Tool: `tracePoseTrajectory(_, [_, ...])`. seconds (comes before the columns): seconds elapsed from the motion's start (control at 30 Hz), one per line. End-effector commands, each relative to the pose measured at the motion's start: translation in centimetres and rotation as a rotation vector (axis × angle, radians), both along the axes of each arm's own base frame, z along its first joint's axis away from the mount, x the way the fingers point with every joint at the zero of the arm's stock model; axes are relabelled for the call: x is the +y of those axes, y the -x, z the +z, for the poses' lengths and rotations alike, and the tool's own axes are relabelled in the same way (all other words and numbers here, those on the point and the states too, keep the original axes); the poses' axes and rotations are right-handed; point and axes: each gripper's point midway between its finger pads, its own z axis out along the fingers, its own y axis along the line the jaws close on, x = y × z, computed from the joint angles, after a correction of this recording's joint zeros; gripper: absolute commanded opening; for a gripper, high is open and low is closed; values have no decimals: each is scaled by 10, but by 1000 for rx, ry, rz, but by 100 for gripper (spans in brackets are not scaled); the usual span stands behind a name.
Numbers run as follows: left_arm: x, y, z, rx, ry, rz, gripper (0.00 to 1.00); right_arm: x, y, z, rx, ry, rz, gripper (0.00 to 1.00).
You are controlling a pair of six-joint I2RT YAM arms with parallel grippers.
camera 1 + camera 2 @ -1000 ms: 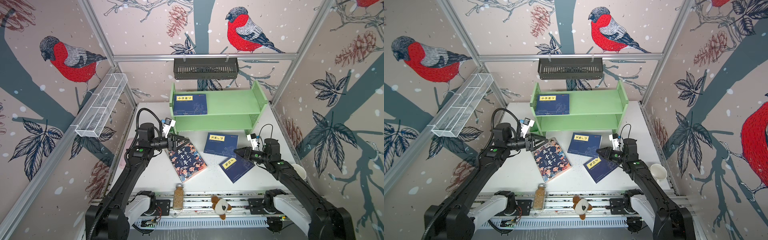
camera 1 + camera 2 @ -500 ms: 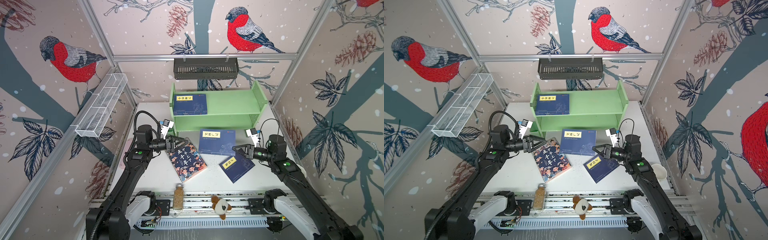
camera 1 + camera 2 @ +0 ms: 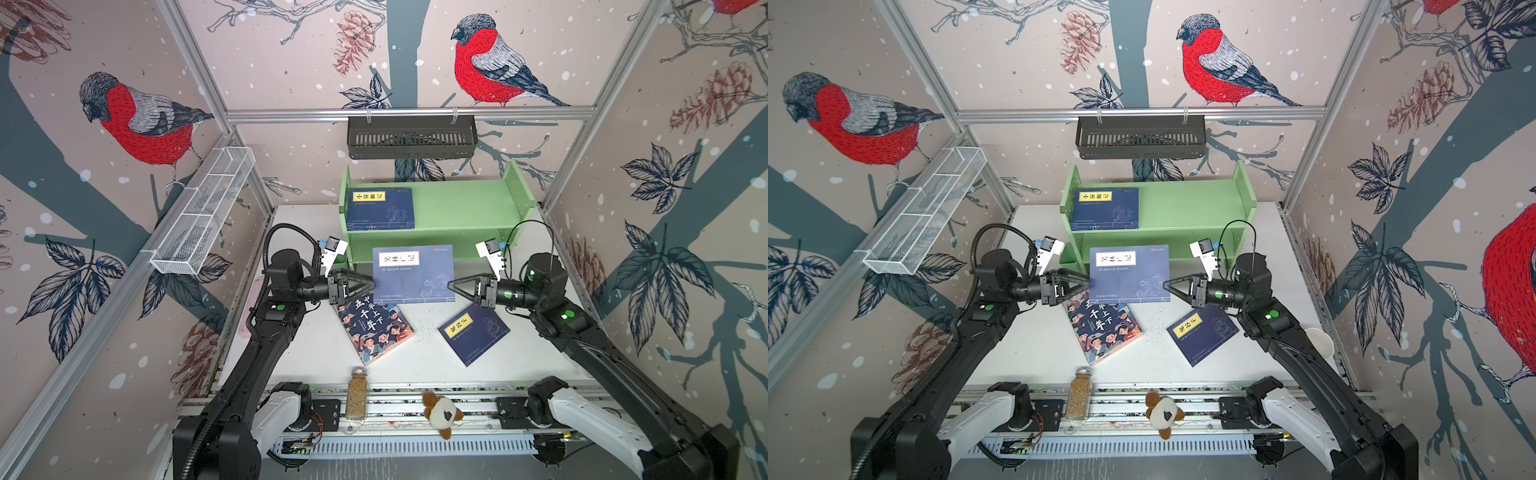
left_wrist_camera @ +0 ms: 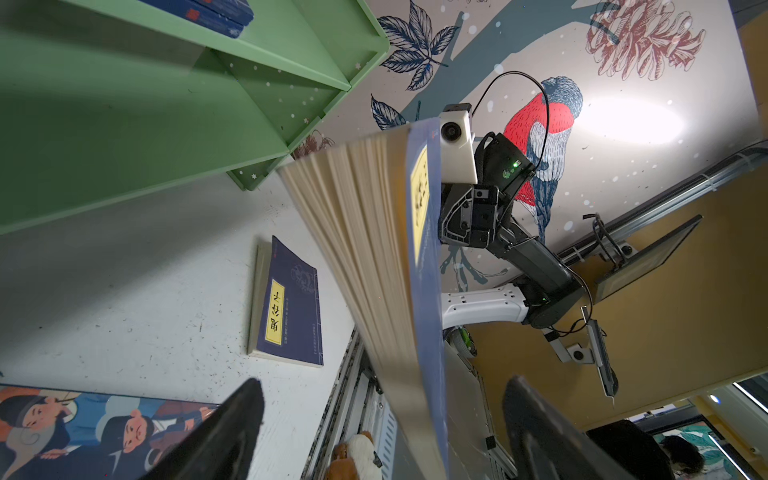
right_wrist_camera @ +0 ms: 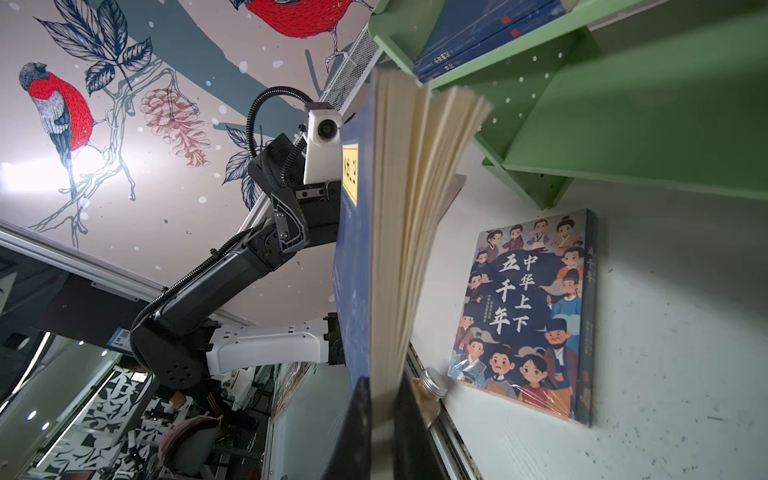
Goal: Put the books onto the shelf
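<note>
The right gripper (image 3: 450, 286) is pinched tight on the right edge of a navy book (image 3: 415, 272). It holds the book up, cover on top, above the bench (image 3: 419, 357), just in front of the green shelf (image 3: 461, 208). The left gripper (image 3: 372, 284) is spread wide, with the book's left edge between its fingers (image 4: 232, 432). Two more navy books (image 5: 478, 37) lie stacked on the shelf's top board. The cartoon book (image 3: 374, 330) and another navy book (image 3: 473, 334) lie on the bench.
</note>
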Motion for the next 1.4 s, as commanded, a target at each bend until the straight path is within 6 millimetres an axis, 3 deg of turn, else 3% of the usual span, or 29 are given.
tracePoseTrajectory(0.0, [-1,9,14,-23,31,-52,89,6,-5,19,-88,-30,1,0])
tracePoseTrajectory(0.1, [-1,7,14,-29,32,-46,86,15,-3,25,-107,-44,31,0])
tracePoseTrajectory(0.2, [-2,4,17,-26,35,-47,75,24,-2,27,-117,-40,59,0])
tracePoseTrajectory(0.4, [-2,3,28,-34,41,-71,22,35,-7,27,-126,-29,83,0])
tracePoseTrajectory(0.5, [-2,2,36,-52,43,-72,1,38,-12,27,-131,-28,85,9])
tracePoseTrajectory(0.6, [-2,1,44,-68,45,-68,0,40,-17,31,-149,-27,85,29])
tracePoseTrajectory(0.77, [-2,-3,55,-68,52,-62,0,42,-20,33,-169,-34,91,36])
tracePoseTrajectory(0.93, [-1,-8,58,-72,55,-57,0,43,-19,41,-196,-68,106,31])
tracePoseTrajectory(1.07, [-1,-14,58,-68,60,-49,0,45,-20,48,-206,-81,118,20])
tracePoseTrajectory(1.27, [-1,-20,60,-48,71,-48,0,49,-22,51,-208,-96,140,17])
tracePoseTrajectory(1.37, [-1,-20,61,-50,73,-55,0,51,-25,51,-210,-96,139,9])
